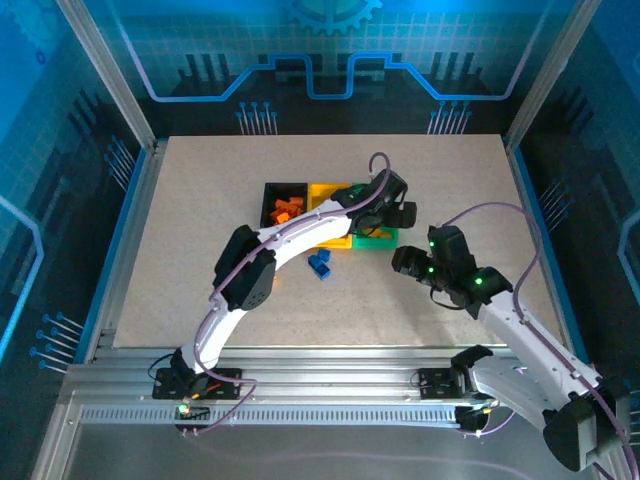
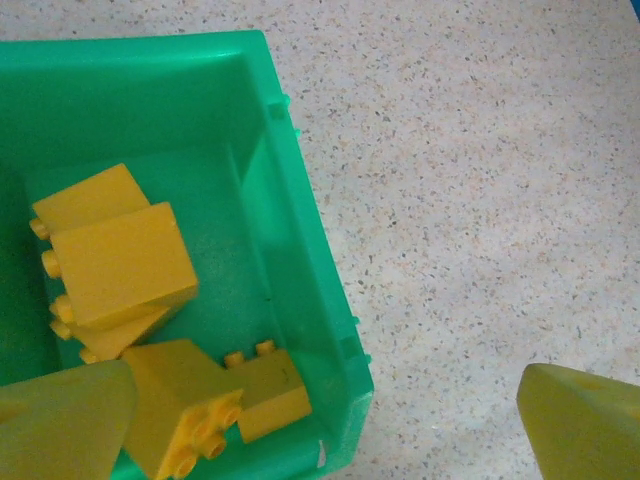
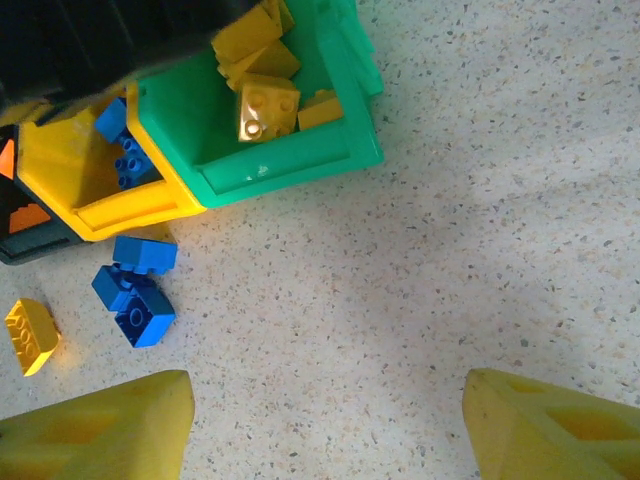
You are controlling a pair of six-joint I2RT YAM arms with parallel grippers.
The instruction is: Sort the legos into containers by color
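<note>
Left gripper (image 2: 320, 430) hangs over the green bin (image 2: 300, 210), jaws spread wide with nothing between them; yellow legos (image 2: 120, 265) lie inside (four or so). Right gripper (image 3: 325, 430), likewise open and empty, hovers above bare table (image 3: 450, 250). Blue legos (image 3: 135, 300) and one yellow lego (image 3: 30, 335) lie loose beside the yellow bin (image 3: 130, 205). Orange legos (image 1: 285, 210) sit in the black bin (image 1: 272, 190).
</note>
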